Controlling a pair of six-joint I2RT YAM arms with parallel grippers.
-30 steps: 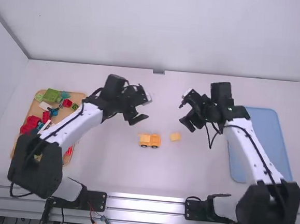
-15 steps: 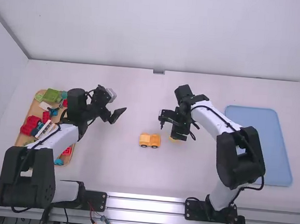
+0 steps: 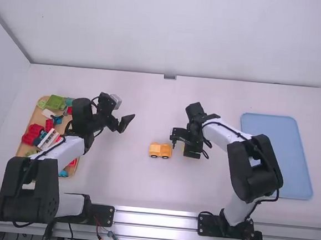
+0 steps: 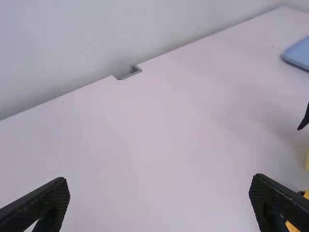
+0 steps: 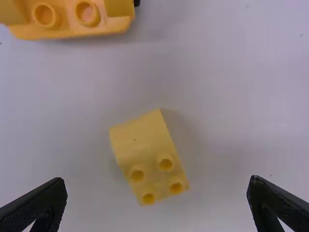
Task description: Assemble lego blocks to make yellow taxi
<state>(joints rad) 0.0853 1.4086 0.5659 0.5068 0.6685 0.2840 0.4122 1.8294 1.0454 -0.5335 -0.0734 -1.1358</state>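
Yellow block (image 5: 148,157) lies loose on the white table (image 3: 144,191), four round studs at one end and a smooth, curved stretch at the other. With twelve o'clock pointing away from the arm bases, the orange-yellow taxi body (image 3: 160,149) sits near the block, at about nine o'clock from it. The body stands on dark wheels (image 3: 154,156), seen along its six o'clock side, and two bare studs (image 5: 46,15) show on top of it. The two pieces are apart.

Over the loose block is the right gripper (image 3: 183,146), its two fingers spread wide with nothing pinched between them. In the right wrist view the block shows between the fingers but clear of both. The left gripper (image 3: 124,124) is held out at about ten o'clock from the taxi body, well away from it; its fingers are spread too, and nothing is held.

Out at nine o'clock from the body, a light wooden tray (image 3: 81,106) holds a jumble of pieces, partly hidden by the left arm: a green block (image 3: 55,102) toward the tray's twelve o'clock end, with red pieces (image 3: 32,134) and others of white and blue. Well out at three o'clock from the loose block lies a flat blue tray (image 3: 280,157).
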